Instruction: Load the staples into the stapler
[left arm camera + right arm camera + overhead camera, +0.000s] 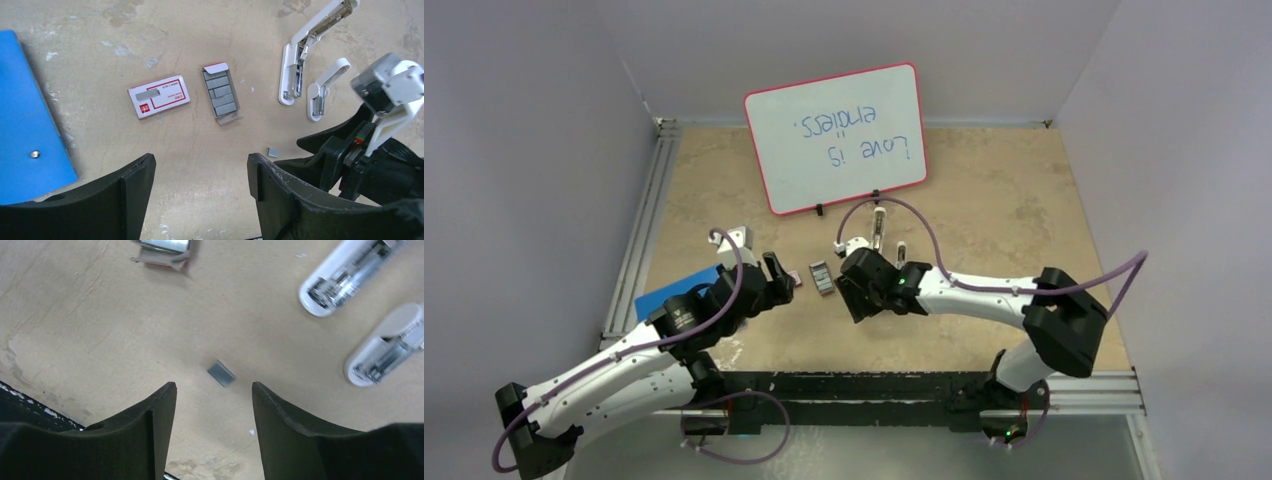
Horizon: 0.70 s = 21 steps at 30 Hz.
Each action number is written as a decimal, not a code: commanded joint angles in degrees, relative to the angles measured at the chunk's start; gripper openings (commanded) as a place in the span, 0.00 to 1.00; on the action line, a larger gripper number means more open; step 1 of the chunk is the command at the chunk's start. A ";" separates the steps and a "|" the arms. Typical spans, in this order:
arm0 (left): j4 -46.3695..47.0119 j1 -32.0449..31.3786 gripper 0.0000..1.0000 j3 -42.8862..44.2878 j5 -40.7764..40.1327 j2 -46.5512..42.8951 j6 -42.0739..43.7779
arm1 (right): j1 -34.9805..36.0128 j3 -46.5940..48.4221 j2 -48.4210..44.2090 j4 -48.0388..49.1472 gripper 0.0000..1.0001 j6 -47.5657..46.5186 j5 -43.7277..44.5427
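The staples (220, 92) lie as grey strips in an open tray on the table; the tray also shows in the top view (822, 277). Its red and white box sleeve (159, 96) lies left of it. A small loose staple strip (221, 373) lies on the table just beyond my right gripper (214, 390), which is open and empty. The slim white stapler (305, 50) lies hinged open, with its metal channel showing (350, 275). My left gripper (200, 165) is open and empty, on the near side of the box and tray.
A shorter stubby white stapler-like object (325, 87) lies just right of the stapler. A blue pad (674, 290) lies under the left arm. A red-framed whiteboard (834, 135) stands at the back. Grey walls close in three sides.
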 commanded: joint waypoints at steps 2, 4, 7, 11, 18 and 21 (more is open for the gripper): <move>-3.87 0.30 0.67 5.60 -5.93 -0.57 -0.59 | 0.17 4.65 5.08 0.09 0.59 -11.79 -6.09; -5.31 0.30 0.67 6.59 -7.47 -1.09 -0.57 | 0.17 5.66 6.70 -0.25 0.57 -14.67 -5.99; -5.47 0.30 0.67 7.08 -7.34 -2.47 -0.46 | 0.19 6.54 8.13 -0.25 0.54 -20.64 -5.68; -5.19 0.30 0.67 6.91 -7.43 -3.04 -0.26 | 0.20 7.13 9.58 0.16 0.53 -24.94 -6.01; -5.54 0.30 0.68 6.83 -7.55 -2.12 -0.35 | 0.20 7.81 12.99 -0.40 0.39 -27.92 -7.90; -5.54 0.30 0.68 6.74 -7.65 -2.13 -0.37 | 0.20 7.50 13.06 -1.11 0.37 -29.06 -8.36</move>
